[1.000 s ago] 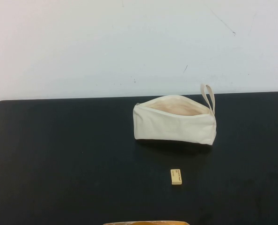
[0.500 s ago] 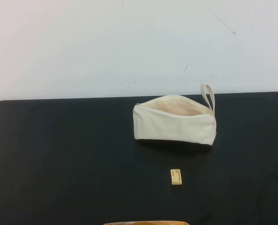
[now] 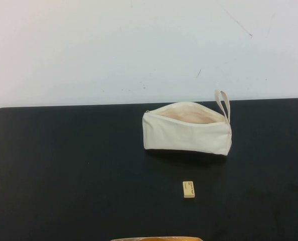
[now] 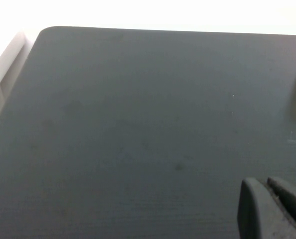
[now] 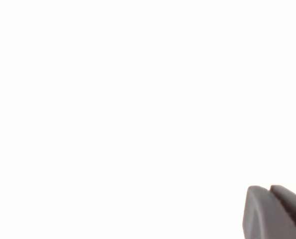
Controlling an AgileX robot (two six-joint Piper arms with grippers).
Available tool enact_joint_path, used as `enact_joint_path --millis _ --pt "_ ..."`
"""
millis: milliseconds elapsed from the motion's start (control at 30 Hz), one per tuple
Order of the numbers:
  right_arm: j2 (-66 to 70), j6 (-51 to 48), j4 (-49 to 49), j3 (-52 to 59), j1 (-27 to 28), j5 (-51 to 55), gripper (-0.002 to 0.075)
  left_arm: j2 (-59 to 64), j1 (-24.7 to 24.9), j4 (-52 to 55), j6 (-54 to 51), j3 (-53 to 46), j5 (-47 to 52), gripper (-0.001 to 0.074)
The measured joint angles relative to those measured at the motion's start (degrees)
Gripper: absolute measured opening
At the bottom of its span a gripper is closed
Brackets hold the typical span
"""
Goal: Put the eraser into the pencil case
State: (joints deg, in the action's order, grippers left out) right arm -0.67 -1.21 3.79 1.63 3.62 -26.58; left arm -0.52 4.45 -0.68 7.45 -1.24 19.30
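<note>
The eraser (image 3: 189, 189), a tiny cream-yellow block with dark print, lies on the black table in front of the pencil case. The pencil case (image 3: 187, 130) is a cream-white pouch standing with its zipper open, beige lining showing, loop strap at its right end. Neither arm shows in the high view. My left gripper (image 4: 268, 186) is shut and empty above bare black table, far from both things. My right gripper (image 5: 268, 189) is shut and empty against a plain white background.
The black table (image 3: 68, 165) ends at a white wall at the back. A tan-orange edge (image 3: 156, 239) shows at the very front of the high view. The table's rounded corner and a white ledge (image 4: 8, 62) show in the left wrist view.
</note>
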Motion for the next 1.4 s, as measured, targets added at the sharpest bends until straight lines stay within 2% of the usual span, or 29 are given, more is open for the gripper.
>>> enact_joint_path --millis 167,267,333,433,600,667,900,1067,1267,1400 --pt "-0.14 3.19 0.0 0.0 0.0 -18.22 -0.0001 0.0 0.0 0.0 0.0 0.0 0.0 -0.0002" --pt "-0.18 4.95 0.0 0.0 0.0 -22.97 0.0 0.0 0.0 0.0 0.0 0.0 0.0 -0.0002" --pt "-0.18 3.67 0.13 -0.4 0.0 -22.55 -0.0001 0.0 0.0 0.0 0.0 0.0 0.0 -0.0002" --pt "-0.18 -0.8 3.13 -4.3 0.0 -15.0 -0.0001 0.0 0.0 0.0 0.0 0.0 0.0 -0.0002" --pt "1.74 -1.43 7.65 -15.3 0.0 7.73 -0.0001 0.0 0.0 0.0 0.0 0.0 0.0 -0.0002" --pt "7.18 -1.43 7.88 -20.81 0.0 17.69 -0.0001 0.0 0.0 0.0 0.0 0.0 0.0 -0.0002" --pt "25.75 -1.43 7.88 -30.53 0.0 38.07 -0.0001 0.0 0.0 0.0 0.0 0.0 0.0 -0.0002" --pt "36.52 -1.06 6.18 -31.72 0.0 46.53 -0.0001 0.0 0.0 0.0 0.0 0.0 0.0 -0.0002" --pt "42.55 5.4 -7.46 -31.87 0.0 53.3 -0.0001 0.0 0.0 0.0 0.0 0.0 0.0 -0.0002" --pt "46.24 1.21 -14.58 -32.07 0.0 53.47 -0.0001 0.0 0.0 0.0 0.0 0.0 0.0 -0.0002"
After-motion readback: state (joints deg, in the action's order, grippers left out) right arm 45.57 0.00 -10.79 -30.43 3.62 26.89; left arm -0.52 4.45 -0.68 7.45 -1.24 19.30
